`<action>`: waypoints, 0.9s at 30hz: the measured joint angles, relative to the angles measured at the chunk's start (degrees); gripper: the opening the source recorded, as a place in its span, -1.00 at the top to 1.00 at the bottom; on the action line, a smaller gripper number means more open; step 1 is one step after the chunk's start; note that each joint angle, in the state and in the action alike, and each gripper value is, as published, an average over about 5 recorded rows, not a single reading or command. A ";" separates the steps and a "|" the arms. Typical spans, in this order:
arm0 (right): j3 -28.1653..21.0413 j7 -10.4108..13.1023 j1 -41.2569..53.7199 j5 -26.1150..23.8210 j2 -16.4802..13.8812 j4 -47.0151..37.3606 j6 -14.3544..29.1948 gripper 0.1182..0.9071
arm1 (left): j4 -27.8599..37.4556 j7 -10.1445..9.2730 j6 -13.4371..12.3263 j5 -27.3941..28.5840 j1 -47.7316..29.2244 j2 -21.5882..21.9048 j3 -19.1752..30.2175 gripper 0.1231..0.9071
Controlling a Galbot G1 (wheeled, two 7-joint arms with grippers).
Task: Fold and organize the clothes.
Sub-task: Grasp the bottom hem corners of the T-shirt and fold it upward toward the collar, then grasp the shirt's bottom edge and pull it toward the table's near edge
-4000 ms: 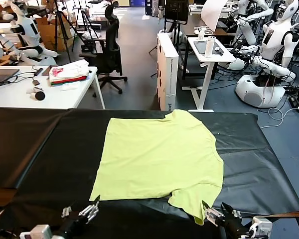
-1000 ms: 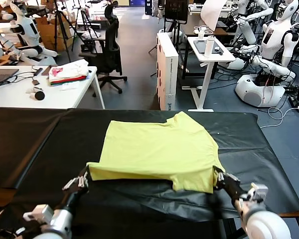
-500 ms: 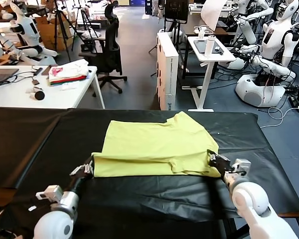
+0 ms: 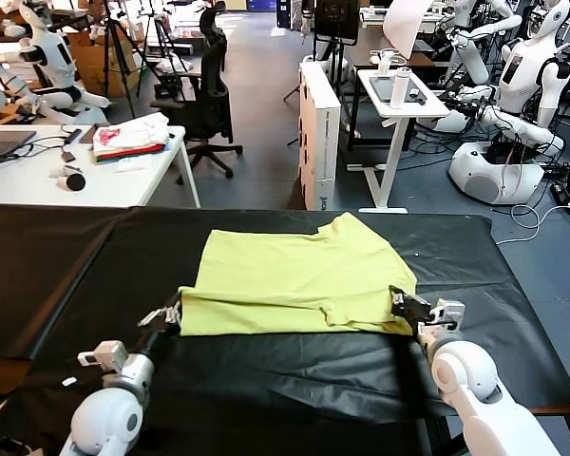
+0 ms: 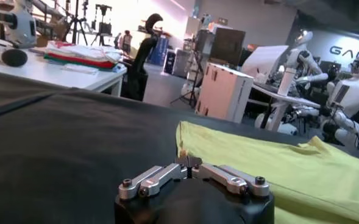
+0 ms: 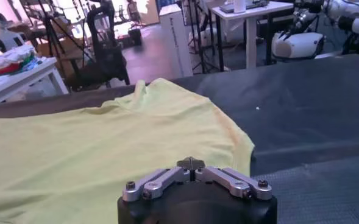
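The lime yellow-green T-shirt (image 4: 299, 275) lies on the black-covered table (image 4: 76, 275), its near half folded back over the far half. The fold edge faces me. My left gripper (image 4: 174, 311) is raised at the fold's left corner, its fingertips pinched together at the shirt's edge (image 5: 188, 162). My right gripper (image 4: 399, 302) is raised at the fold's right corner, also pinched together over the fabric (image 6: 191, 163). In the wrist views the T-shirt (image 5: 277, 176) (image 6: 106, 134) spreads flat beyond the fingertips.
Beyond the table stand a white desk (image 4: 38, 180) with a folded fabric stack (image 4: 128, 139), a black office chair (image 4: 209, 104), a white cabinet (image 4: 318, 133) and several parked robots (image 4: 513, 104). Wrinkled black cover lies in front of the shirt.
Both grippers carried the shirt's near hem up and away from me, folding it over the far half, and still hold it up above the table. In the last half second they barely moved.
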 joint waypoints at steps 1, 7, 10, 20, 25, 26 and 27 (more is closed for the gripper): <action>0.34 -0.07 -0.66 -0.06 -0.59 0.83 -0.18 -0.25 | -0.16 -0.27 0.08 0.04 0.07 -0.03 -0.02 0.31; 3.73 -0.64 -6.70 -0.69 -4.48 6.12 -1.45 -0.95 | -1.75 -1.45 2.48 -0.29 1.52 0.55 -0.62 -0.63; 5.88 -1.08 -10.74 -1.24 -5.73 8.38 -1.59 -0.99 | -2.93 -2.01 3.94 -1.12 2.63 0.80 -0.95 -0.92; 7.77 -3.41 -16.60 -2.52 -6.74 9.41 -2.13 -1.00 | -8.34 -2.53 6.26 0.81 8.88 -1.38 -0.39 -1.00; 7.53 -4.40 -16.59 -2.80 -6.65 8.44 -1.72 -0.94 | -8.46 -2.31 6.09 1.48 10.09 -2.36 -0.35 -1.00; 7.53 -4.46 -16.60 -2.84 -6.66 8.31 -1.69 -0.90 | -8.44 -2.27 6.03 1.50 10.20 -2.44 -0.37 -1.00; 7.54 -4.49 -16.64 -2.87 -6.67 8.21 -1.66 -0.85 | -8.40 -2.25 5.97 1.50 10.29 -2.48 -0.40 -1.00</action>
